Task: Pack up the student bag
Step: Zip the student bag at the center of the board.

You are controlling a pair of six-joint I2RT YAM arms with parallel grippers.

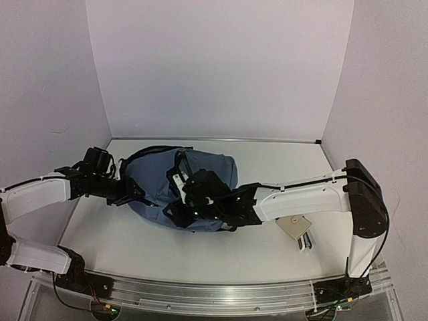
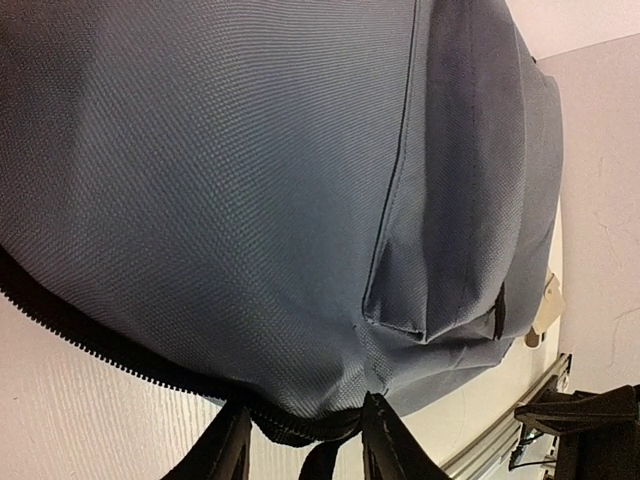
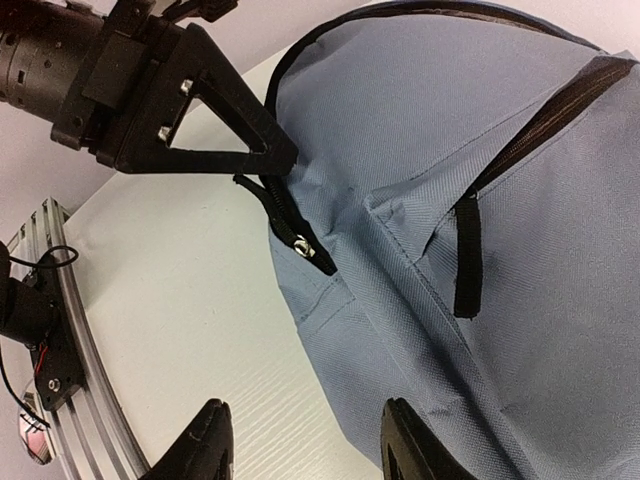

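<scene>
Along the left a pale lilac wall (image 1: pixel 53 100) is hemming in the white counter (image 1: pixel 114 247), and only a narrow strip of bare counter is showing between that wall and the bag. The black left gripper (image 2: pixel 305 415) is reaching in from this side, and its jaws are standing part open around the dark zippered rim of the one soft slate-blue fabric student bag (image 1: pixel 154 179). The bag is lying at the middle of the counter, a little to the left, and bulging. It is showing two dark zipper lines, one stitched front pocket, one short black webbing loop (image 3: pixel 465 255) and one black zipper pull with a silver tip (image 3: pixel 302 242) hanging at the rim. The black right gripper (image 3: pixel 305 410) is hovering at the bag's near side, its jaws half open, closing and holding nothing. Right of the bag the counter is lying open to the back and right walls, apart from one flat beige card-like piece (image 1: pixel 293 226) lying just beside the right arm's white forearm (image 1: pixel 307 199). One ribbed metal rail (image 1: pixel 200 299) is running along the near edge.
</scene>
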